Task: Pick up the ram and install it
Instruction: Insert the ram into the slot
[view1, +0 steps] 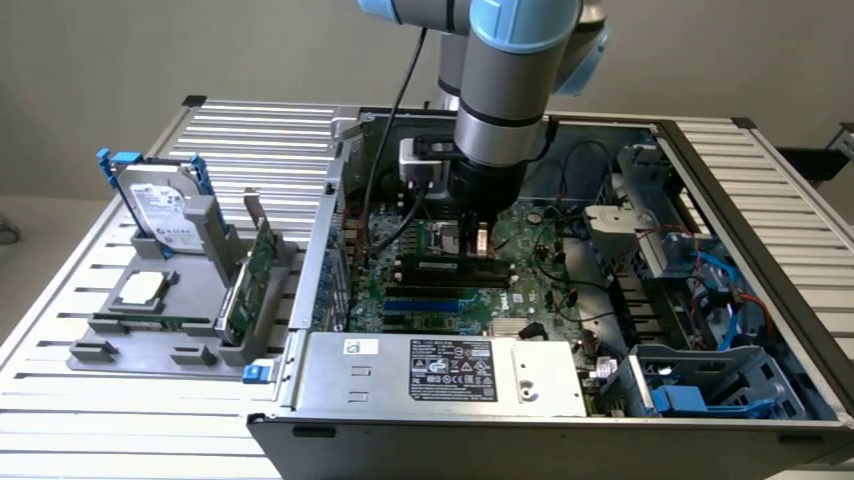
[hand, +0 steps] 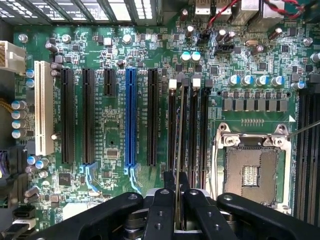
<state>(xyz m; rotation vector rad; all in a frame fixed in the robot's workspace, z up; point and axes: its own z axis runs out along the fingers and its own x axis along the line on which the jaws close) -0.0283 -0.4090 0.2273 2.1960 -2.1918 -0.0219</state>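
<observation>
My gripper (hand: 176, 200) is shut on the ram (hand: 179, 150), a thin green board that the wrist view shows edge-on between the two black fingers (hand: 161, 210). The ram runs along the row of black memory slots (hand: 194, 130) with white latches, beside the processor socket, and lines up with the second slot from the blue one's side. Whether it touches the slot I cannot tell. In the exterior view the gripper (view1: 477, 243) reaches down inside the open computer case, just over the green motherboard (view1: 534, 290), with the ram (view1: 461, 262) low at its tip.
A blue slot (hand: 130, 117), black expansion slots and a white slot (hand: 43, 107) lie beside the memory slots; the processor socket (hand: 250, 170) is on the other side. Outside the case, a grey holder carries a hard drive (view1: 167, 205) and a green card (view1: 247, 285). The power supply (view1: 441, 370) stands in front.
</observation>
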